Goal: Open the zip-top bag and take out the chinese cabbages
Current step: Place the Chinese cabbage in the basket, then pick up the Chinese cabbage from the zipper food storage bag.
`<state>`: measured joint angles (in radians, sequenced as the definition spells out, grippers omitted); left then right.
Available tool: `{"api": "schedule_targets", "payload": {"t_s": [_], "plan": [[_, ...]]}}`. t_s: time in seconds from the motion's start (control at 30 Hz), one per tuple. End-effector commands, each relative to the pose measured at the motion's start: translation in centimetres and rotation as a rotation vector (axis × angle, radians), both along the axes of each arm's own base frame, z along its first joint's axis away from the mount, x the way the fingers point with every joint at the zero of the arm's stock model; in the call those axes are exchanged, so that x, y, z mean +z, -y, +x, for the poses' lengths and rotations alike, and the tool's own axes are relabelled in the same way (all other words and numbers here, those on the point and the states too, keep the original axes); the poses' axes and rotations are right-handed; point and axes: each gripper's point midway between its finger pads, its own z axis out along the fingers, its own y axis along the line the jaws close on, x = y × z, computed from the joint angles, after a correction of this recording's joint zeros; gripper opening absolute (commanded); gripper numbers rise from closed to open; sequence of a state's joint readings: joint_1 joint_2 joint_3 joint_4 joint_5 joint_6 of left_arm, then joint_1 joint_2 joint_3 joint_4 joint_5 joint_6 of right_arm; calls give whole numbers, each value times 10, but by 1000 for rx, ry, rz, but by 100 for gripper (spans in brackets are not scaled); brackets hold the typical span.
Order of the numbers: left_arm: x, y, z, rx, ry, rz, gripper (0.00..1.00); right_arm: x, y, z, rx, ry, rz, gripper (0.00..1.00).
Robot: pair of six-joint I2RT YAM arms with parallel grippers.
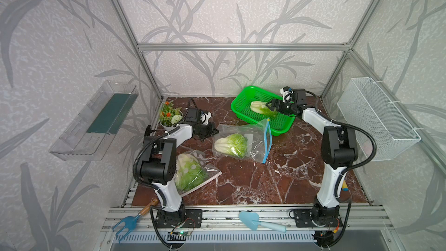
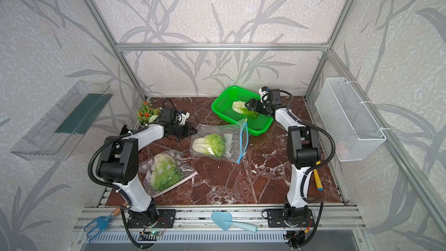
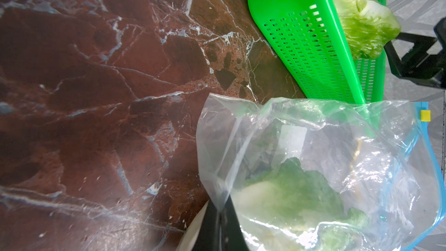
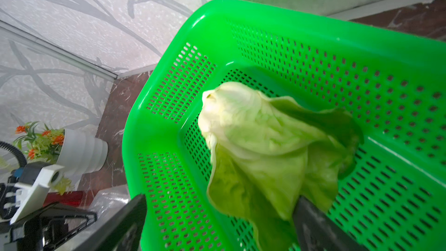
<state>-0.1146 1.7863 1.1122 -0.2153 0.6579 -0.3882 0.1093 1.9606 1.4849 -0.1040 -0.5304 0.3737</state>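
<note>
The marble table [image 1: 265, 177] fills the lower centre of both top views. At its upper right, the green basket [image 1: 241, 109] holds a first cabbage [image 1: 259, 108]. The right gripper [image 1: 270, 108] straddles its leafy end, jaws spread wide, clamping nothing (a leaf just brushes it). At centre, the zip-top bag [image 1: 255, 149], mouth gaping, contains a second cabbage [image 1: 231, 144]. The left gripper [image 1: 214, 132] is pinched closed on its left edge. A third cabbage [image 1: 188, 173] lies bagged at lower left.

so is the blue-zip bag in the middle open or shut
Open: on the zip-top bag, the two blue zip strips bow apart at the mouth in a top view. One cabbage lies inside.
</note>
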Motion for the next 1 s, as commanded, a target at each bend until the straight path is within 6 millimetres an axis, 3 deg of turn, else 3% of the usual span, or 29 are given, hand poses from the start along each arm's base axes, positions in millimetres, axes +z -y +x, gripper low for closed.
{"api": "schedule_targets", "payload": {"t_s": [0.0, 0.23, 0.37, 0.47, 0.53, 0.67, 0.97], "plan": [[16, 1, 9, -11, 47, -16, 0, 53, 3, -31, -3, 64, 1, 91], [16, 1, 11, -7, 48, -18, 0, 57, 20, -107, -74, -13, -13, 76], [15, 2, 11, -7, 46, -24, 0, 54, 27, -149, -108, -28, 11, 61], [14, 2, 11, -6, 45, -25, 0, 43, 19, -176, -89, -61, 72, 49], [13, 2, 12, -6, 45, -27, 0, 35, 1, -193, -39, -92, 117, 44], [13, 2, 12, -5, 44, -28, 0, 21, -24, -216, 19, -137, 144, 34], [11, 2, 11, -5, 44, -24, 0, 7, -38, -228, 60, -175, 155, 26]]}}
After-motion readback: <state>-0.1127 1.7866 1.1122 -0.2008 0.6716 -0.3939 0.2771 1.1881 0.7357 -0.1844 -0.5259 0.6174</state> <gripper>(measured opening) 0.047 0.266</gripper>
